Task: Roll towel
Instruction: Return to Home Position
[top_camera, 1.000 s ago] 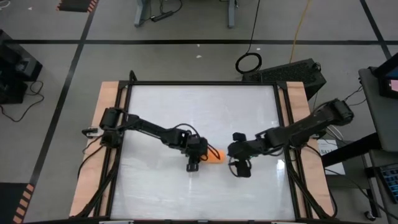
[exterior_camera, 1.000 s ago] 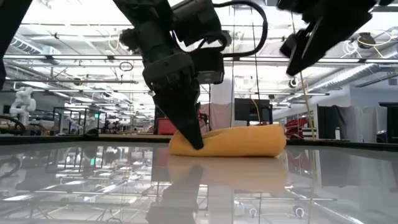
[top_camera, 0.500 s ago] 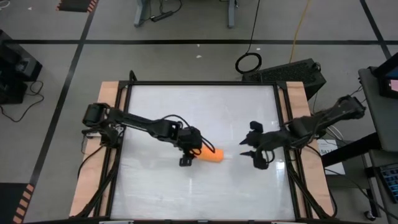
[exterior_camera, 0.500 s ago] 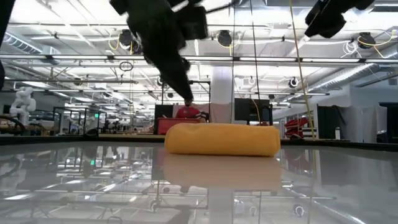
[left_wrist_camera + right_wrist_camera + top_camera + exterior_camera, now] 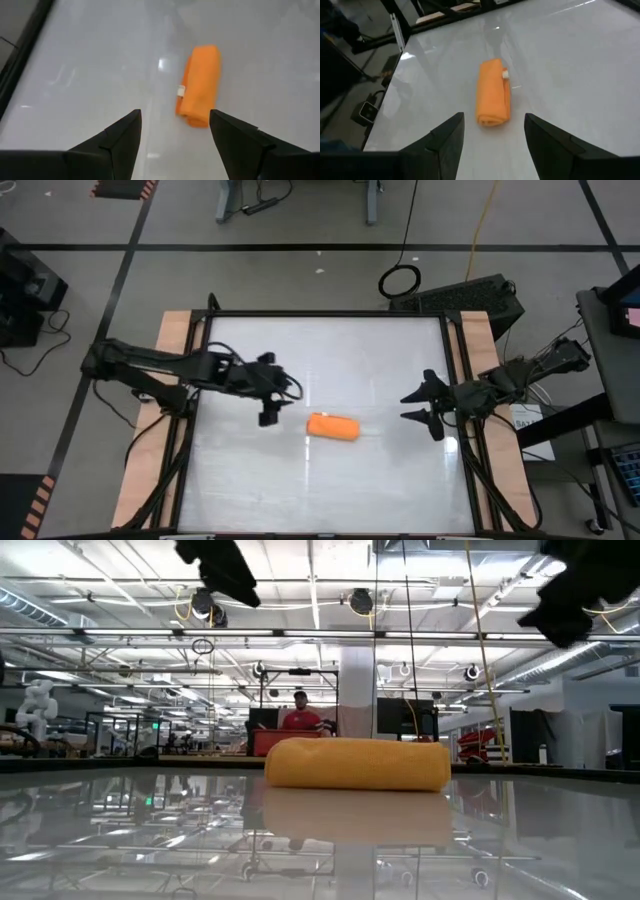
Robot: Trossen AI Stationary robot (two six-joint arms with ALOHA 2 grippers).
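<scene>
The orange towel (image 5: 332, 426) lies rolled into a short cylinder on the white table, its long side down; it also shows in the low view (image 5: 357, 764), the left wrist view (image 5: 199, 86) and the right wrist view (image 5: 493, 92). A small white tag sits on its side. My left gripper (image 5: 268, 414) hangs open above the table, left of the roll and clear of it. My right gripper (image 5: 418, 407) hangs open to the roll's right, well apart from it.
The white table top (image 5: 330, 350) is framed by black rails with wooden strips (image 5: 170, 360) at left and right. A person in red (image 5: 300, 716) stands far behind the table in the room.
My left gripper has opened and let go of the roll, then risen and drawn back toward the table's left edge. My right gripper has pulled away toward the right edge. The rolled towel stays where it was, lying on the table.
</scene>
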